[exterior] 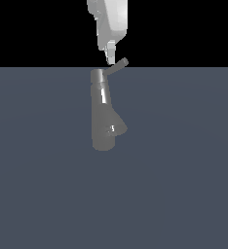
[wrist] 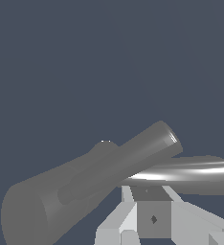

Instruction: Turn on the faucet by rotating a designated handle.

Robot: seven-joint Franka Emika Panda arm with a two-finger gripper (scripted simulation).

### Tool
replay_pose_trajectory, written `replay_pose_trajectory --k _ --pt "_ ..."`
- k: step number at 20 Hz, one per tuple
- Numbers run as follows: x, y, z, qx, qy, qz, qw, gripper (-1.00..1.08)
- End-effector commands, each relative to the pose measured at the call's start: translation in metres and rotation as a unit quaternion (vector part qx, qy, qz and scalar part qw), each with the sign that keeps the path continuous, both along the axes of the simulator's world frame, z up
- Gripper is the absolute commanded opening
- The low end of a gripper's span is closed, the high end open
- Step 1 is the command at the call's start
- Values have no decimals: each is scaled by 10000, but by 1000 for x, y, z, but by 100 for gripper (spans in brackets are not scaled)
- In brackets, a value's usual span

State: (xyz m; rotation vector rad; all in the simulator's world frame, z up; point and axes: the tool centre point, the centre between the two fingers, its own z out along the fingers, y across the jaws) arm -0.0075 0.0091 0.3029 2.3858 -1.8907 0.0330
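The grey faucet (exterior: 103, 114) stands on the floor, its stubby spout (exterior: 119, 128) branching off low on the exterior view's right. The thin handle (exterior: 117, 66) sticks out from the narrow top, slanting up toward that right. My white gripper (exterior: 109, 60) comes down from above, its tip right at the handle near the faucet's top. It looks shut with nothing held. In the wrist view the faucet (wrist: 71, 191) lies across the picture, the shiny handle (wrist: 190, 173) passes just beyond my fingers (wrist: 121, 221), and the gripper (wrist: 152, 213) is at the picture's edge.
A flat blue-grey floor (exterior: 184, 185) spreads all around the faucet. Black background lies above the horizon. No other objects show.
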Motion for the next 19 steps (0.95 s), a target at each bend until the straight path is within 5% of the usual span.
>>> replay_pose_trajectory --k 1,19 --pt "9 -13 -9 1 29 -58 10000 -100" --pt "57 -67 -28 -17 26 -195 9998 -100"
